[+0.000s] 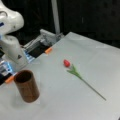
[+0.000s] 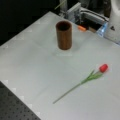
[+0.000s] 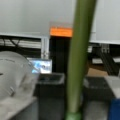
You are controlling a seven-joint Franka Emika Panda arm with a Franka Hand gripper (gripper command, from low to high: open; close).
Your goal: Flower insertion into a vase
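No readable labels; flower flat on table, well apart from upright vase; fingers' state unclear, gripper unseen.

arm cropped at frame edge, gripper unseen

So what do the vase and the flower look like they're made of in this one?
The vase looks like wood or a wood-look finish: reddish-brown with faint vertical streaks, matte, and a dark hollow inside. The flower lying on the table looks artificial, probably plastic or fabric: an evenly red bud and a thin, straight, uniformly green stem. The look leaves this open. The claw does not show in either front view.
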